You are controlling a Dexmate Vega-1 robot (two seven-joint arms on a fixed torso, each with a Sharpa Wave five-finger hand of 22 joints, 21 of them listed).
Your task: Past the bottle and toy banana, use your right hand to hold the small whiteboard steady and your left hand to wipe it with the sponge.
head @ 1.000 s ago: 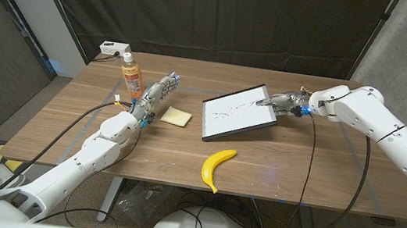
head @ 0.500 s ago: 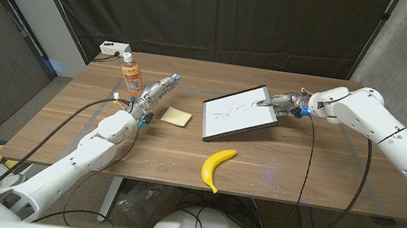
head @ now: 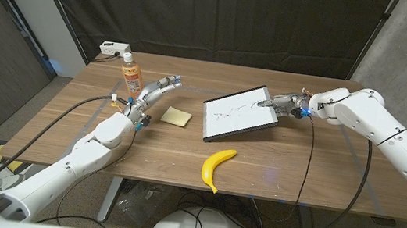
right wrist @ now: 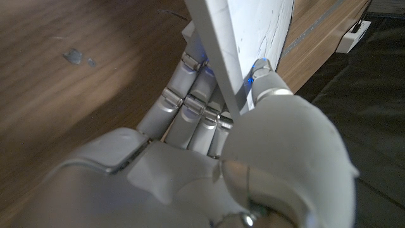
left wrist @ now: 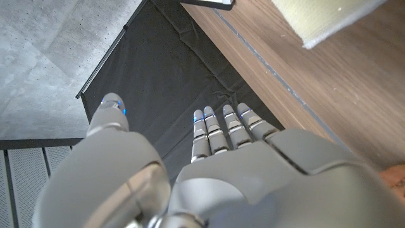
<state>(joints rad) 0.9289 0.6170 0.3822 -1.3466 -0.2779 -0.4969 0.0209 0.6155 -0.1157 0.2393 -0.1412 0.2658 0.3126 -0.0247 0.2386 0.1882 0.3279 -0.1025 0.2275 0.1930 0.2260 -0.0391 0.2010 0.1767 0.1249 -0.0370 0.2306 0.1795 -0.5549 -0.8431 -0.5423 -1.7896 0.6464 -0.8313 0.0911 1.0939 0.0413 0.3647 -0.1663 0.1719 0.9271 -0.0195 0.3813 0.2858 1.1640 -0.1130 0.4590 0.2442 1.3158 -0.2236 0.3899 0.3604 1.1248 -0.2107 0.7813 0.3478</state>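
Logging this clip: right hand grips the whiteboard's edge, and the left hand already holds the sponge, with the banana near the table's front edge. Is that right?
Not quite. The left hand holds nothing; its fingers are spread beside the sponge, which lies on the table, as the head view shows. The rest stands: the right hand grips the whiteboard at its edge, and the banana lies near the front edge.

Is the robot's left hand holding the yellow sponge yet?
No, the left hand hovers open beside the sponge, which lies untouched on the table.

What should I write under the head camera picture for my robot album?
Right hand grips the whiteboard while left hand reaches toward the sponge.
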